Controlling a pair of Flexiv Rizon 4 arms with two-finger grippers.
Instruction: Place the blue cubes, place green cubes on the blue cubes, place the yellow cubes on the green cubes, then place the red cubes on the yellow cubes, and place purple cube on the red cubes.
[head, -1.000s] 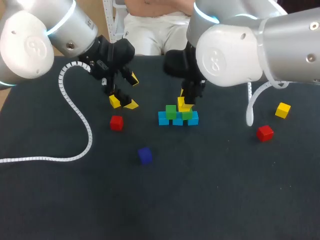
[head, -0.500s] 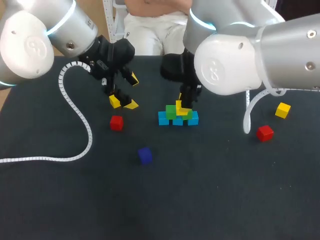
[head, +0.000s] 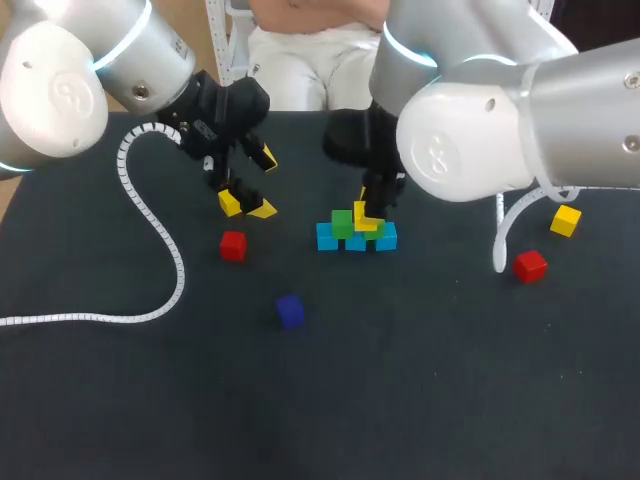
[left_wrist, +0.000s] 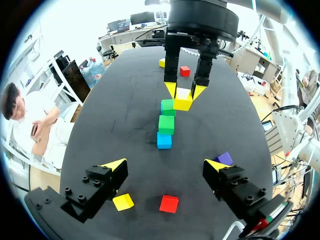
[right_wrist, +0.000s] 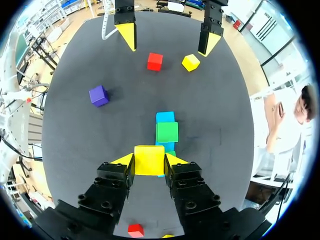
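Right tool (right_wrist: 149, 159) clamped on yellow cube (right_wrist: 149, 162) over green cubes (left_wrist: 166, 124), left tool (left_wrist: 165, 164) spread apart, second yellow cube (left_wrist: 123, 201) near it

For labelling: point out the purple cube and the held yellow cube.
purple cube (right_wrist: 98, 94), right wrist view, top face.
held yellow cube (right_wrist: 149, 160), right wrist view, top face.

From the right wrist, the yellow cube (right_wrist: 149, 160) clamped in the right gripper (right_wrist: 149, 161) covers the near end of the blue row (right_wrist: 165, 117), so the number of blue cubes under it cannot be told. Beneath that gripper's body a red cube (right_wrist: 135, 230) shows, and the second yellow cube (right_wrist: 167, 236) beside it is almost wholly cut off. From the left wrist, a finger of the left gripper (left_wrist: 165, 163) hides part of the purple cube (left_wrist: 224, 158).
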